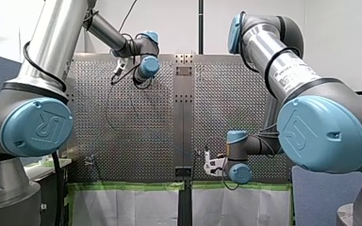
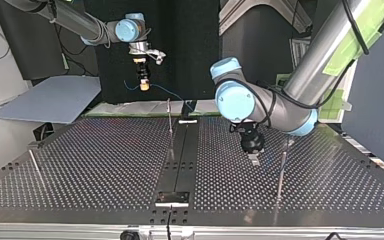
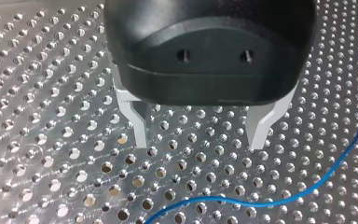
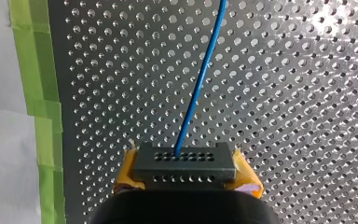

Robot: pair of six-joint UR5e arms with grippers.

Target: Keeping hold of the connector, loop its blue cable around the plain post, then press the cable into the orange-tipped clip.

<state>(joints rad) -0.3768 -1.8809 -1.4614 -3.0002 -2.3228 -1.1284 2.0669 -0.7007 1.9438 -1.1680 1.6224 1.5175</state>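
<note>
You have a perforated table (image 4: 284, 93) edged with green tape (image 4: 28, 70). The right gripper (image 4: 186, 179) clamps its yellow pads (image 4: 251, 183) on the black connector (image 4: 184, 162), its blue cable (image 4: 198, 88) running ahead over the holes. The left gripper (image 3: 199, 139) hangs wide open, holding nothing.

Pale wall (image 1: 339, 28) rising behind the worktop (image 1: 136, 122).
Green tape (image 1: 122, 186) is edging the worktop; a grey board (image 2: 50, 97) is lying beside it.

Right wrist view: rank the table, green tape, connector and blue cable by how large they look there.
1. Table, fills most of the view.
2. Green tape and connector: similar area; the connector is nearer the camera, so unranked.
3. Blue cable, long but thinnest.
</note>
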